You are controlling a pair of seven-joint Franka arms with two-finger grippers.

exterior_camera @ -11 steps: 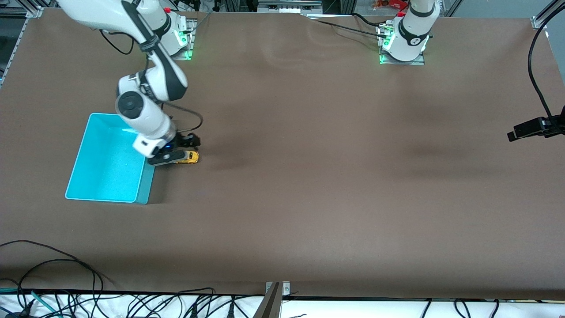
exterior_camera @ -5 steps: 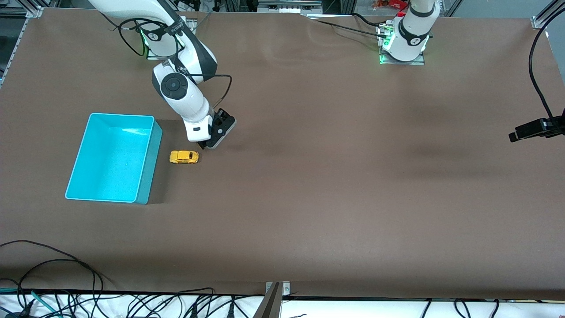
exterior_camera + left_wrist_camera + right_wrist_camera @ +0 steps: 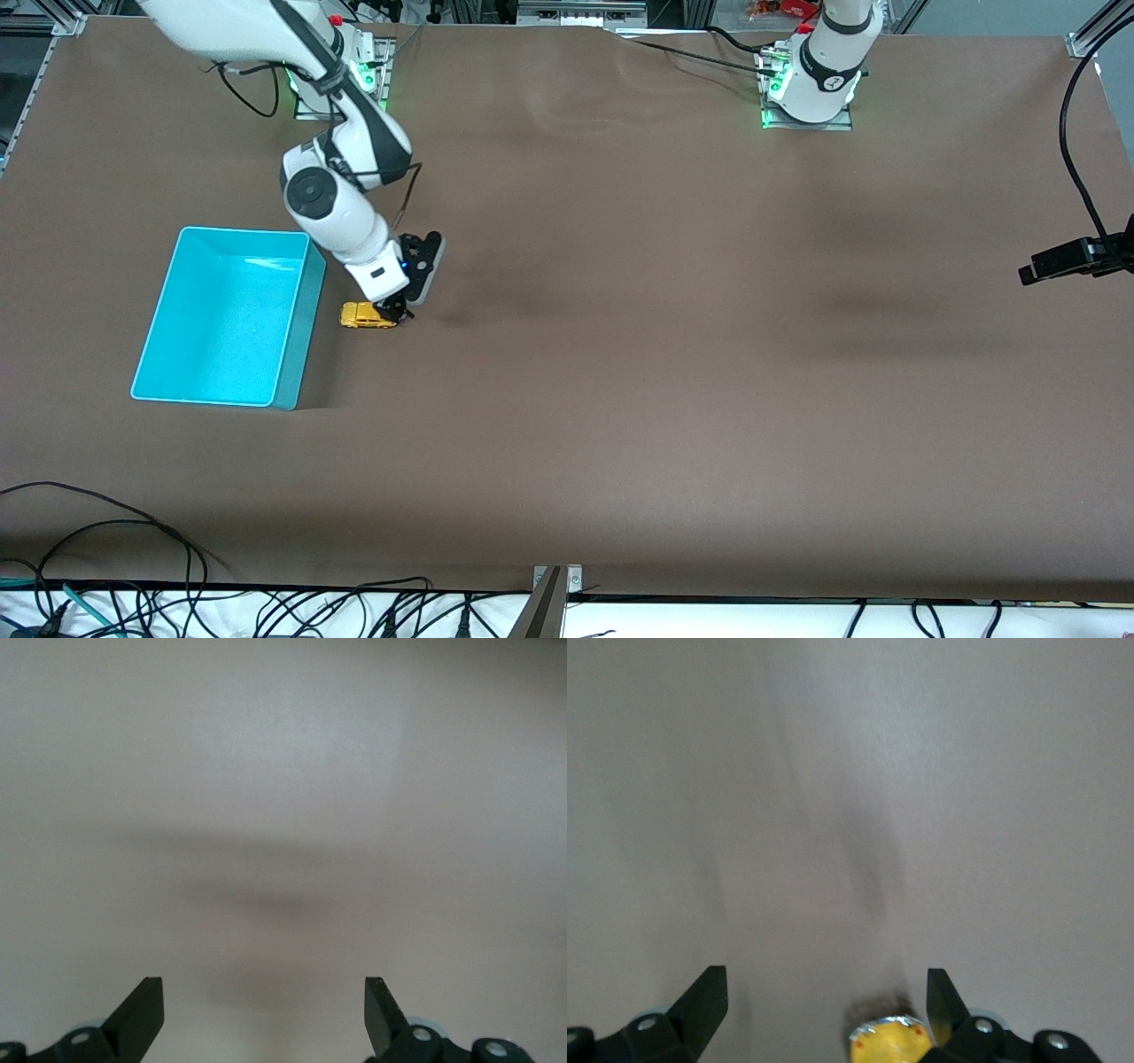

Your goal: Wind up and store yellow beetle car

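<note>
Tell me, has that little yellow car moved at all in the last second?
No. The yellow beetle car sits in the same spot beside the turquoise bin. Only the right gripper has shifted, swinging away and returning to hover open over the car's end.

A wide table [image 3: 673,372] covered in plain brown material carries everything here. Directly on it, toward the right arm's end, at about nine o'clock from the table's middle, sits an open turquoise bin [image 3: 297,354], rectangular, with nothing visible inside. Just beside the bin, at its three o'clock, the yellow beetle car [image 3: 360,315] stands on its wheels, apart from the bin wall. At twelve o'clock, the two arm bases [image 3: 813,97] are bolted along the table's edge.
</note>
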